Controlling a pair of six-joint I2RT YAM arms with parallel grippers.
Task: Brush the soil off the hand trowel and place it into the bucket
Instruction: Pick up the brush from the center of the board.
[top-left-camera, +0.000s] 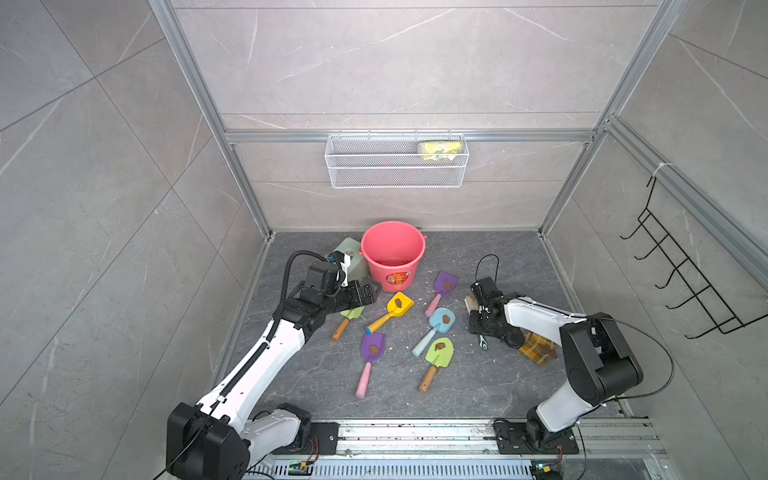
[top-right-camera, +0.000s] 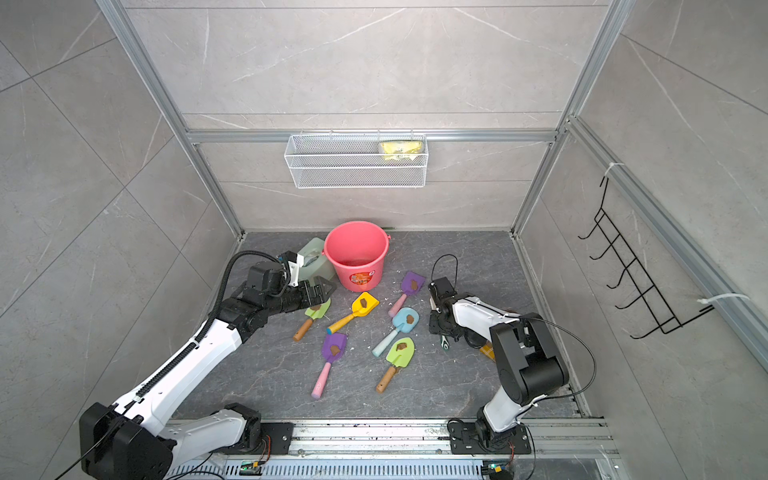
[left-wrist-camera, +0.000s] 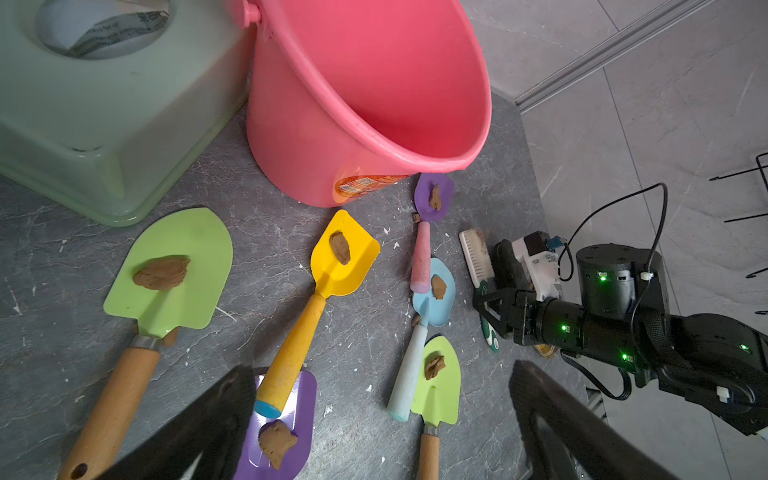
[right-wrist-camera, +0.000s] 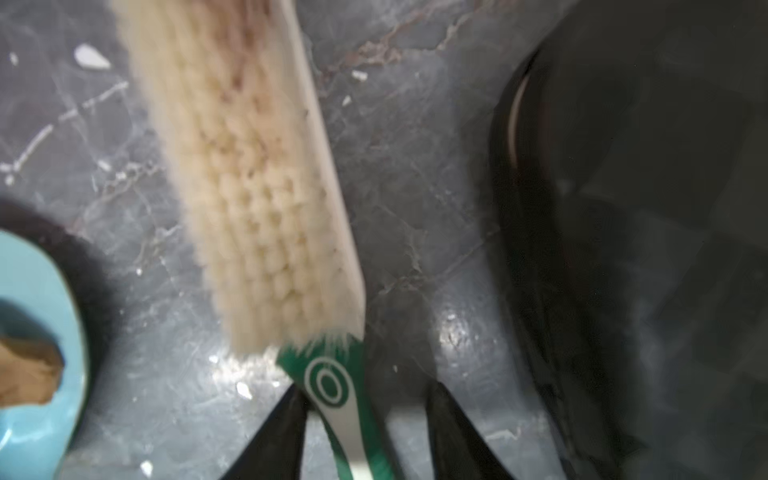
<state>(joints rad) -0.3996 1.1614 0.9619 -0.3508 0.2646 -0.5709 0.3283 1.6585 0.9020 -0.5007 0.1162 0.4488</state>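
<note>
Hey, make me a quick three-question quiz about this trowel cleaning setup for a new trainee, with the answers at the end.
1. Multiple choice: the right gripper has its jaws on either side of what? A) the brush handle B) a yellow trowel C) a tissue box
2. True or false: the bucket already holds a trowel.
3. How many trowels lie on the floor, each with soil on its blade?
Key: 1 A. 2 False. 3 Six.
</note>
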